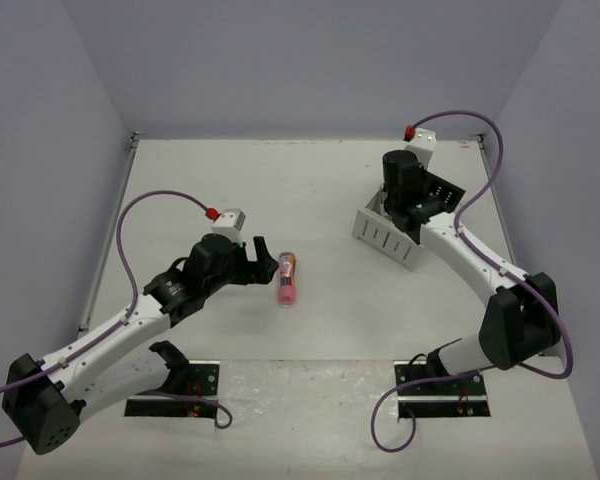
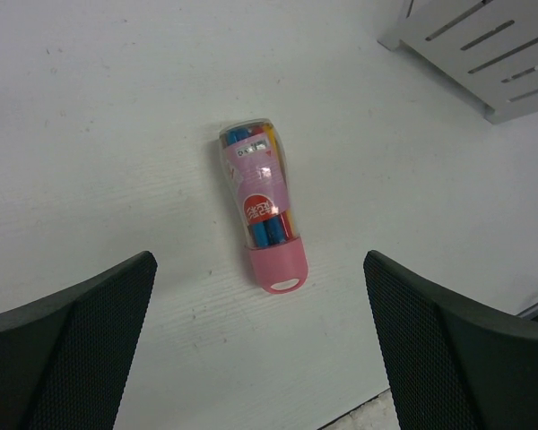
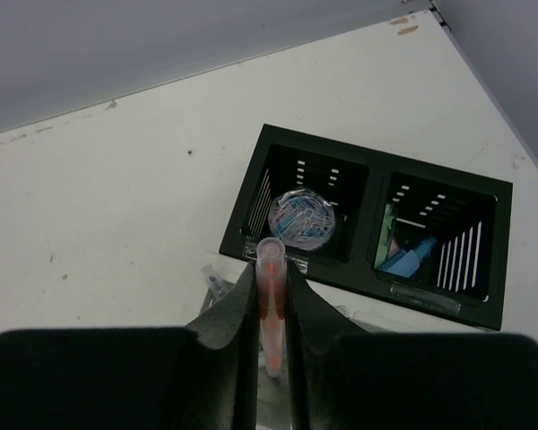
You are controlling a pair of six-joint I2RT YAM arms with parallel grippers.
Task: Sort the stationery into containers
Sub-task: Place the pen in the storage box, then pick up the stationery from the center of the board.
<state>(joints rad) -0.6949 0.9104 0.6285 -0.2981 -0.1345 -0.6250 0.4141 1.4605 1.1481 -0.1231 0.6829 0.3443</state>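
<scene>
At left: left gripper (image 1: 265,262) spread wide, pink tube (image 2: 260,215) flat on surface (image 1: 310,180) between the fingers, untouched. At right: right gripper (image 3: 271,296) clamped on thin orange pen (image 3: 270,269), above black containers (image 3: 374,210); round disc (image 3: 300,217) in one cell, blue pieces (image 3: 403,260) in other.

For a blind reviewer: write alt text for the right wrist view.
The right gripper pinches a thin pen with an orange core, near a black two-cell organizer on a white table. One cell holds a round disc, the other a blue piece.
</scene>
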